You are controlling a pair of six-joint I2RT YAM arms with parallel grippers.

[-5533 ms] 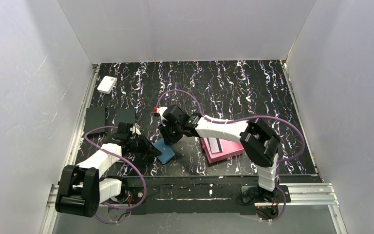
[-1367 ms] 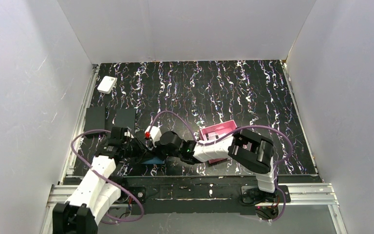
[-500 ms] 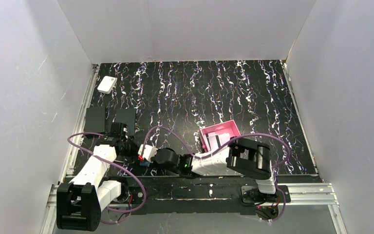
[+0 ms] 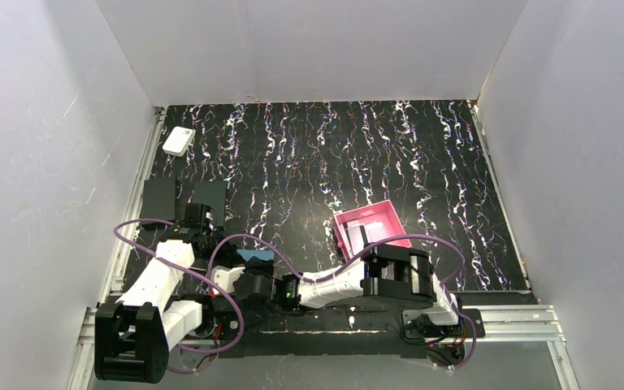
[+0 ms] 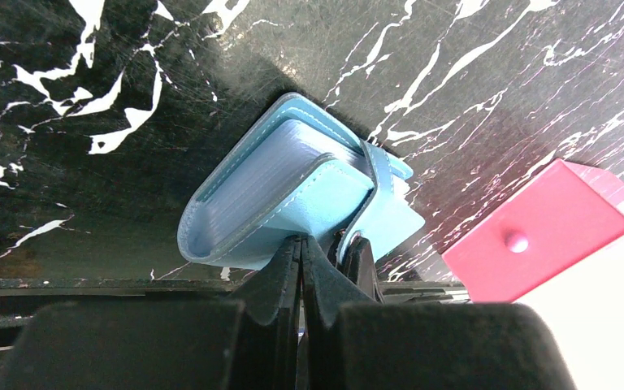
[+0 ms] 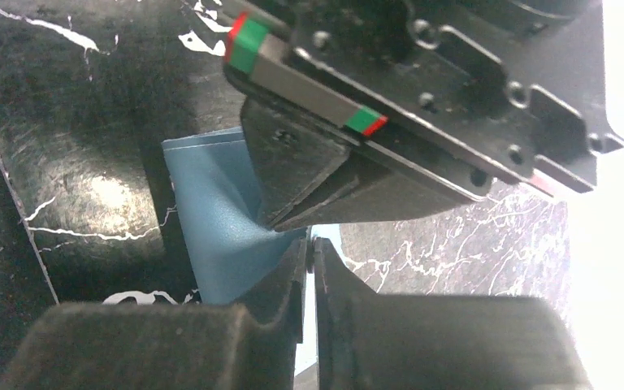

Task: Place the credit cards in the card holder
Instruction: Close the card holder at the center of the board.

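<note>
Looking down from the top view, the card holder lies at the near left of the tabletop, just off the near edge, wedged between the end of the left arm and the end of the right arm, which stretches low across the front. The credit cards, one pale and one dark, lie in the pink tray, well apart from the card holder and to its right. A small white box sits at the far left, and two black slabs lie side by side nearer on that side. From the left wrist, the left tool is pressed narrow onto the lower flap of the card holder, which gapes partly open with its pale slotted pockets showing and its strap looped over one edge. A red block with a small round bump is just to its right; what it belongs to cannot be told. From the right wrist, the right tool is closed to a slit with a pale-blue sliver of the card holder in it. The teal cover spreads to the left, and the left tool's dark body, marked with green-and-red stickers, crowds in from above, touching the same cover.
</note>
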